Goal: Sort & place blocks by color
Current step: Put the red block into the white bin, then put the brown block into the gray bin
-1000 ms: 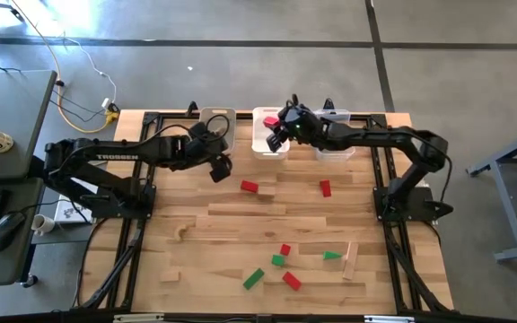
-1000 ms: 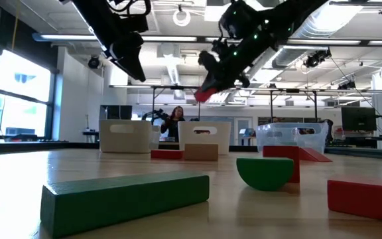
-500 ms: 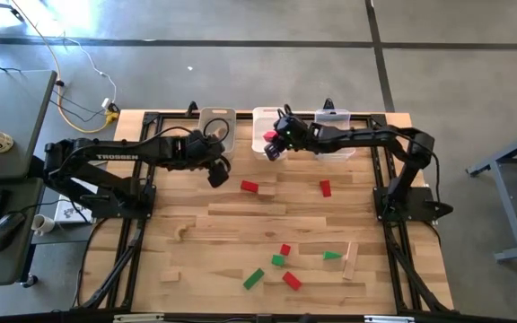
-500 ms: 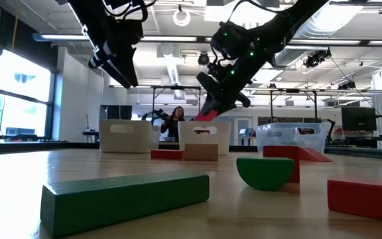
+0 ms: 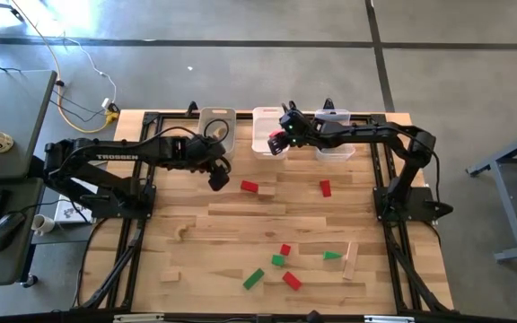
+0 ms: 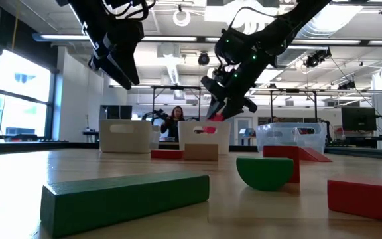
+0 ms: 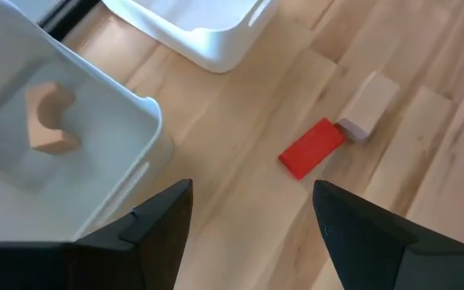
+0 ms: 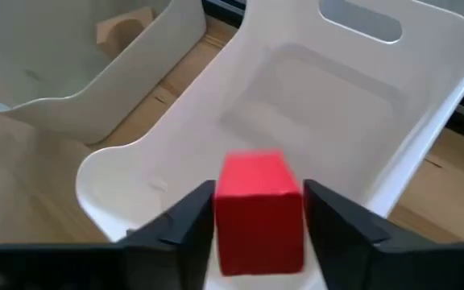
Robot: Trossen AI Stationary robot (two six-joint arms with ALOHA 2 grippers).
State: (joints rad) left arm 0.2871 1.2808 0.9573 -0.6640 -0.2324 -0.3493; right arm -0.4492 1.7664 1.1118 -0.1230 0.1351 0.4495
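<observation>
Right end effector (image 8: pixel 258 211): its two dark fingers are opening to let go of a red cube (image 8: pixel 259 211). It hangs over the near edge of the middle bin (image 8: pixel 393 121), up in the air. In the high view the right end effector (image 5: pixel 278 142) sits above the middle bin (image 5: pixel 264 132) at the far side of the tabletop (image 5: pixel 232 242).

Red cube: being let go from between the fingers, over the open white bin, not touching it.

Left end effector (image 7: pixel 252 217): its fingers are apart with nothing between them. In the high view it (image 5: pixel 216 176) hangs near the left bin (image 5: pixel 215 120).

Left bin (image 7: pixel 95 153): it holds one plain wood block with a round notch (image 7: pixel 48 121).

Right bin (image 5: pixel 335 118): it stands just beside the middle bin, and I cannot tell what is in it.

Blocks on the tabletop: a flat red block (image 7: pixel 312 148) lies touching a plain wood block (image 7: pixel 367 105), near the left end effector. Another red block (image 5: pixel 325 187) lies alone farther right. Near the front edge lie small red blocks (image 5: pixel 284 249), a green brick (image 5: pixel 254 278), more green blocks (image 5: pixel 332 256), and a long plain wood stick (image 5: pixel 350 261).

Room behind: a person (image 6: pixel 175 121) shows far off in the low view.
</observation>
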